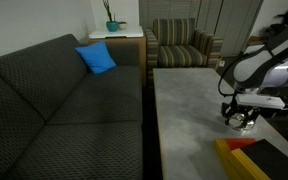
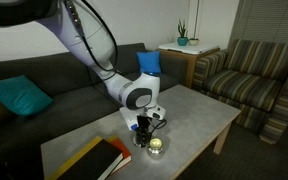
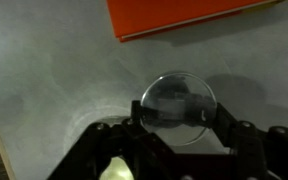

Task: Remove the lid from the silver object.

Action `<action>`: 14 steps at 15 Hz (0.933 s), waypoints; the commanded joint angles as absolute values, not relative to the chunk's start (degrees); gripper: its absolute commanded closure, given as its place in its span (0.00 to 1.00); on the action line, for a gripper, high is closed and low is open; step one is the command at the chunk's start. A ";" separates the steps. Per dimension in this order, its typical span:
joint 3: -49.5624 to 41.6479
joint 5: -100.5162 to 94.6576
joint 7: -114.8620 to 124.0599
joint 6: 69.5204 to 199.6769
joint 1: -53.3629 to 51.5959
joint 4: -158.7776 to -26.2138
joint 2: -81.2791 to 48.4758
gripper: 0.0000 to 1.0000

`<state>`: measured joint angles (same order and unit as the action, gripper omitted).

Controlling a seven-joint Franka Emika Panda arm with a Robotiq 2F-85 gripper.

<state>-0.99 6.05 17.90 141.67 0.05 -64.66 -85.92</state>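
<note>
Wrist view: the lid (image 3: 179,100) is held by its rim between the fingers of the gripper (image 3: 180,120), which is closed partway upon it. The silver pot (image 2: 156,147) is seen on the table (image 2: 199,112) just beside the gripper. The lid is judged light, stiff and slippery, so opposite rim edges are best pinched firmly.

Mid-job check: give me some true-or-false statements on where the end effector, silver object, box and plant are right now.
1. The end effector hangs over the grey table. True.
2. The flat box lies on the sofa. False: it lies on the table.
3. In the wrist view, the silver object sits between the fingers. True.
4. The plant stands on the grey table. False: it stands on a side table beside the sofa.
</note>
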 commanded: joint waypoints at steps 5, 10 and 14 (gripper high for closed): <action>0.96 10.28 14.25 142.73 4.69 -69.21 -85.94 0.56; -0.53 12.36 16.79 144.19 5.82 -71.84 -85.93 0.56; -1.75 13.75 19.25 145.28 6.45 -73.26 -85.90 0.56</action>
